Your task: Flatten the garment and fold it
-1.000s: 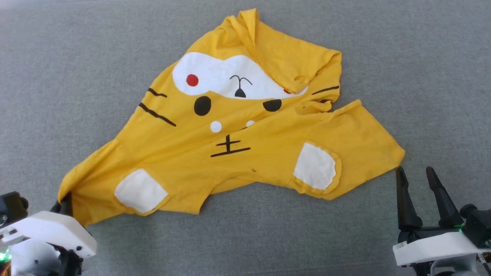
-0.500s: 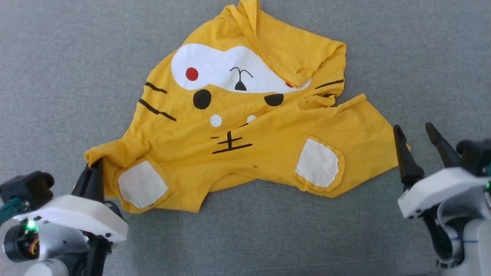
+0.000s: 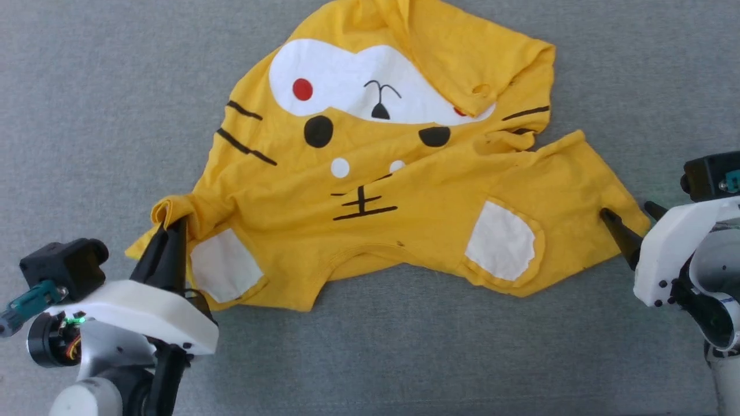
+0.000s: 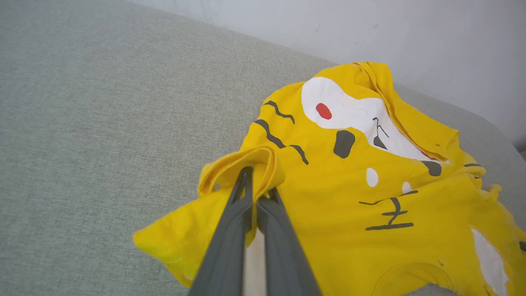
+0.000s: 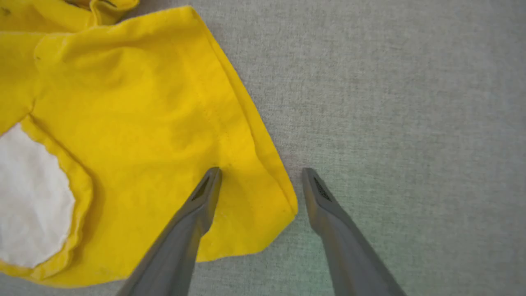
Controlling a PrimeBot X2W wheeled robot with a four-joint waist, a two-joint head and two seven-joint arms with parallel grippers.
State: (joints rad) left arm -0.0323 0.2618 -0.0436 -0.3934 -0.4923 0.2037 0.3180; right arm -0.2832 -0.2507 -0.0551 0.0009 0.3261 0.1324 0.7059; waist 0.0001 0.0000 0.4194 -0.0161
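Note:
The garment [image 3: 404, 167], a bright yellow T-shirt with a cartoon face print, lies rumpled on the grey surface. Its white oval with a red dot [image 3: 302, 89] is at the top, and white patches sit on both sleeves. My left gripper [image 3: 167, 222] is shut on the left sleeve's edge, which bunches up over the fingertips, as the left wrist view shows [image 4: 257, 181]. My right gripper [image 3: 630, 211] stands open over the right sleeve's corner [image 5: 263, 205]: one finger [image 5: 205, 193] is above the cloth, the other above the bare surface.
The grey fabric surface [image 3: 87, 86] stretches all around the shirt. A pale wall [image 4: 411, 37] rises behind its far edge in the left wrist view.
My left gripper has carried the left sleeve inward and up, so the cloth there has bunched. My right gripper has moved up to the right sleeve's corner. The camera has shifted too.

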